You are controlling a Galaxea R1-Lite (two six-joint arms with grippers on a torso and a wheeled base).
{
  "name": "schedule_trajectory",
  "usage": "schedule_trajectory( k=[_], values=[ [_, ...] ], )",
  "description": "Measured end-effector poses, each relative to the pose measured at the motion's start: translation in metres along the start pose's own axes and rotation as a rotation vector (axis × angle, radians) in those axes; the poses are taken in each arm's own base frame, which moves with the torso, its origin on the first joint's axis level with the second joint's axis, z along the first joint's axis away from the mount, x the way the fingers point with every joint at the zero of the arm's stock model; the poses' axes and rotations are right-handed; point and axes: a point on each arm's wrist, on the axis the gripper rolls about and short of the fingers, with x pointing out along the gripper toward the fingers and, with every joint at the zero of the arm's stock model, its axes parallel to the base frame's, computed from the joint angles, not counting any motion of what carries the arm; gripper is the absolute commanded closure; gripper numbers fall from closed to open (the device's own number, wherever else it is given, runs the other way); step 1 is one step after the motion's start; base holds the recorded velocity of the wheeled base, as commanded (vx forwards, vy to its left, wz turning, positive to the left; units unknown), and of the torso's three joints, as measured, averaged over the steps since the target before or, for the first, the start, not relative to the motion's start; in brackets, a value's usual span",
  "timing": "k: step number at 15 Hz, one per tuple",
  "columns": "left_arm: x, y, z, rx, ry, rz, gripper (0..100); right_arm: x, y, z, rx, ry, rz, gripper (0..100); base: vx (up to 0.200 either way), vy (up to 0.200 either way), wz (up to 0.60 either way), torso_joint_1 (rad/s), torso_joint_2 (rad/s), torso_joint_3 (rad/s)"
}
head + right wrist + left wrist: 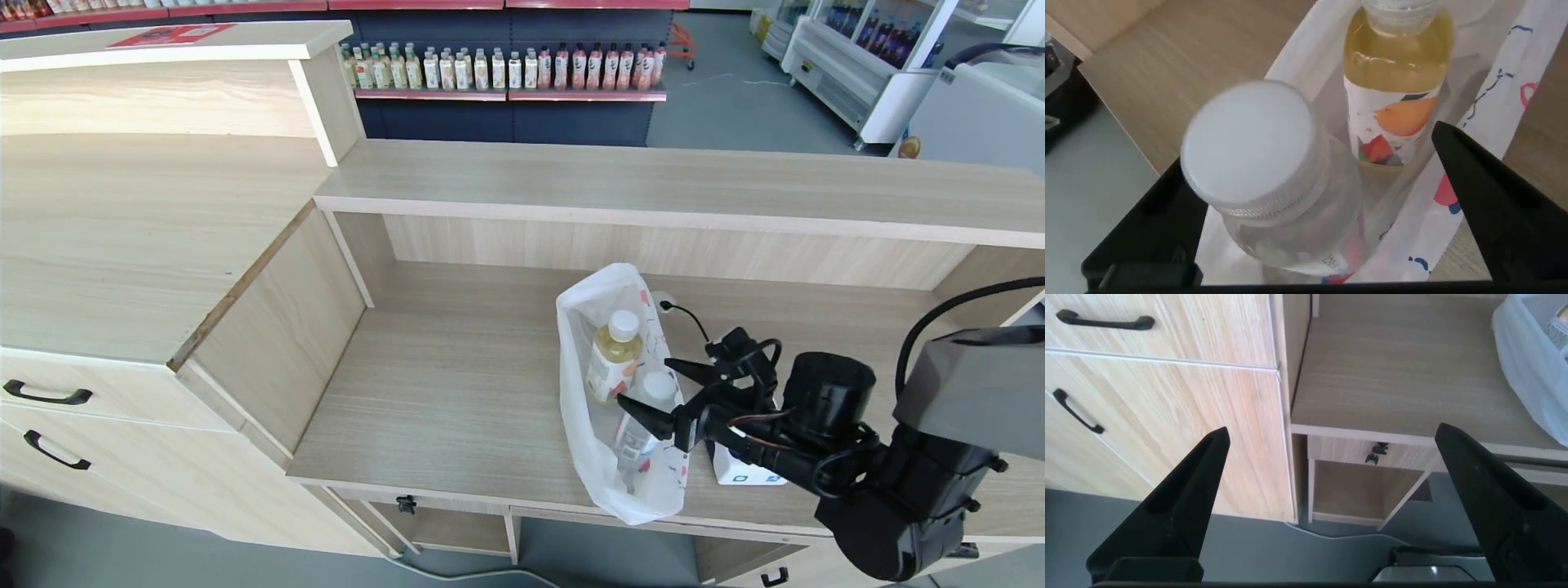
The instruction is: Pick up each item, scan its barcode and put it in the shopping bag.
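l gripper (1333, 431) is held up in front of the counter, fingers (1167, 514) spread wide w/ nothing between them. it sits by the drawers (1159, 343) and higher than the desk (441, 392) front edge.

r gripper (655, 386) is over the mouth of the shopping bag (584, 425). its fingers are apart, one either side of the clear bottle (1266, 163). the far finger (1486, 196) is clearly off the bottle, so not clamped. cap is white.

the bag stands open at the desk's front edge, white plastic w/ small coloured prints. both bottles are inside it. the yellow drink bottle (612, 355) is just behind the clear one and about upright, also w/ a white cap.

a white scanner (739, 472) sits on the desk just beside the bag on the robot's r, partly hidden by the arm. a black cable (684, 314) runs to the r of the bag.

further back is the raised counter top (653, 184), then a shop shelf w/ a row of bottles (506, 69), and a freezer cabinet (857, 57) at far r.
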Motion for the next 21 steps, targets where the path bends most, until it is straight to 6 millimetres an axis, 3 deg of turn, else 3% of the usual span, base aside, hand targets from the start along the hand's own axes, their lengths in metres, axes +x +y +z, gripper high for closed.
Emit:
schedule_trajectory(
  k=[5, 7, 9, 12, 15, 18, 21],
  values=[
    [0.000, 0.000, 0.000, 0.000, 0.000, -0.001, 0, -0.074, 0.003, 0.056, 0.093, 0.039, -0.120, 0, 0.000, 0.000, 0.00, 0.000, 0.00, 0.000],
    [0.000, 0.000, 0.000, 0.000, 0.000, 0.000, 0, -0.118, 0.009, 0.074, 0.110, 0.090, -0.279, 0, 0.000, 0.000, 0.00, 0.000, 0.00, 0.000],
    [0.000, 0.000, 0.000, 0.000, 0.000, 0.000, 0, -0.169, 0.025, 0.079, 0.116, 0.126, -0.428, 0, 0.000, 0.000, 0.00, 0.000, 0.00, 0.000],
    [0.000, 0.000, 0.000, 0.000, 0.000, 0.000, 0, -0.238, 0.059, 0.061, 0.112, 0.166, -0.561, 0, 0.000, 0.000, 0.00, 0.000, 0.00, 0.000],
    [0.000, 0.000, 0.000, 0.000, 0.000, 0.000, 0, -0.287, 0.091, 0.031, 0.101, 0.170, -0.652, 0, 0.000, 0.000, 0.00, 0.000, 0.00, 0.000],
    [0.000, 0.000, 0.000, 0.000, 0.000, 0.000, 0, -0.311, 0.109, 0.010, 0.079, 0.075, -0.755, 0, 0.000, 0.000, 0.00, 0.000, 0.00, 0.000],
    [0.000, 0.000, 0.000, 0.000, 0.000, 0.000, 0, -0.318, 0.115, 0.002, 0.100, 0.011, -0.786, 0, 0.000, 0.000, 0.00, 0.000, 0.00, 0.000]
  ],
)
